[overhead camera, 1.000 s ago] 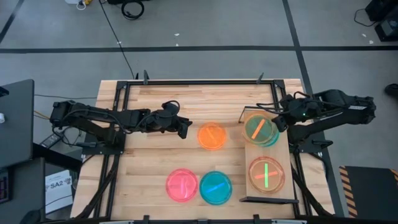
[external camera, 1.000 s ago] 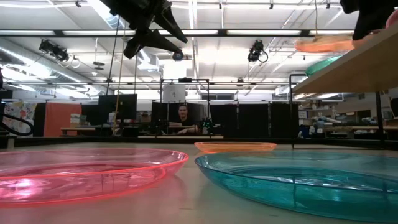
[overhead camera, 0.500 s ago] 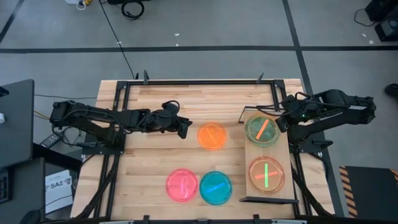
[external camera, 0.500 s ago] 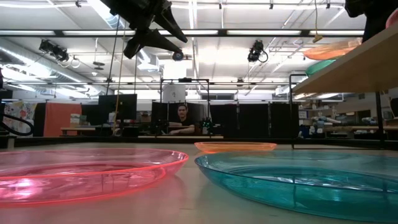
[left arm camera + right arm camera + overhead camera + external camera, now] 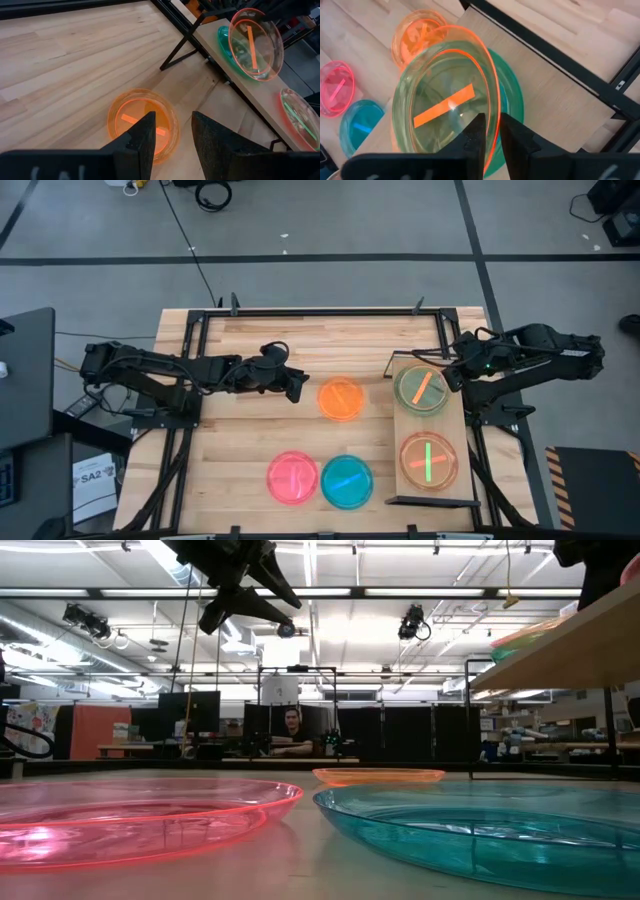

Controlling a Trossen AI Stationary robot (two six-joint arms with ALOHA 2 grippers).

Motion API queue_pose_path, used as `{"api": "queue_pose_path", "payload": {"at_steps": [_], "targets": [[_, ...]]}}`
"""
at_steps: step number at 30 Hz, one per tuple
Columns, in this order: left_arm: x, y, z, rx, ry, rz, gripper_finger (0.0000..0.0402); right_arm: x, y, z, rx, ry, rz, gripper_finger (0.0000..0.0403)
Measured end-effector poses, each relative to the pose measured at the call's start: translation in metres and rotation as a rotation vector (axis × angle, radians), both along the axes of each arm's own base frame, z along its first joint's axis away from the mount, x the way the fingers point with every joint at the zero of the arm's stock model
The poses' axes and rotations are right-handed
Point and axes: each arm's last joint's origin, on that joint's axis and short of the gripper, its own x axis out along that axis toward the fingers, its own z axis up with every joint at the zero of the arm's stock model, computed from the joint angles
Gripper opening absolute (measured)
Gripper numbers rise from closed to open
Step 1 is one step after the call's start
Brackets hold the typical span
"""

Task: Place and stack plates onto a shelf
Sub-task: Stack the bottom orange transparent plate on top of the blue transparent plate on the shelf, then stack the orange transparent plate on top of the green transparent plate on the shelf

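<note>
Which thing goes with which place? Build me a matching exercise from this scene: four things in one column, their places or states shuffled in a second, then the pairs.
Things
1. pink plate
2. flat orange plate
3. tilted orange plate
4. left gripper

Places or states
A. held by the right gripper over a green plate on the shelf
B. open, above the table
C. beside the teal-blue plate
D. alone mid-table

Pairs: 1-C, 2-D, 3-A, 4-B

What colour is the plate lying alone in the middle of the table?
Orange plate; the high view shows it best.
</note>
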Motion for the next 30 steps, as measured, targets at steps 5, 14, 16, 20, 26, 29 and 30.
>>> {"api": "queue_pose_path", "payload": {"at_steps": [5,14,16,20,26,29,30], "targets": [[0.0000,0.0000,0.0000,0.000,0.000,0.000,0.0133,0.0000,-0.0006,0.0001,-0.019,-0.002,-0.010,0.0092],[0.0000,0.0000,0.0000,0.000,0.000,0.000,0.0133,0.0000,-0.0006,0.0001,-0.020,-0.002,-0.008,0.0143],[0.0000,0.0000,0.0000,0.000,0.000,0.000,0.0133,0.0000,-0.0006,0.0001,-0.024,0.000,-0.002,0.0151],[0.0000,0.0000,0.0000,0.000,0.000,0.000,0.0133,0.0000,-0.0006,0.0001,-0.024,0.000,-0.001,0.0161],[0.0000,0.0000,0.0000,0.000,0.001,0.000,0.0133,0.0002,-0.0006,0.0002,-0.024,-0.002,-0.001,0.0164],[0.0000,0.0000,-0.0001,0.000,0.001,0.000,0.0133,0.0018,-0.0004,0.0011,-0.017,-0.023,-0.006,0.0163],[0.0002,0.0000,-0.0004,0.000,0.002,0.000,0.0133,0.0027,-0.0002,0.0016,-0.014,-0.034,-0.008,0.0163]]}}
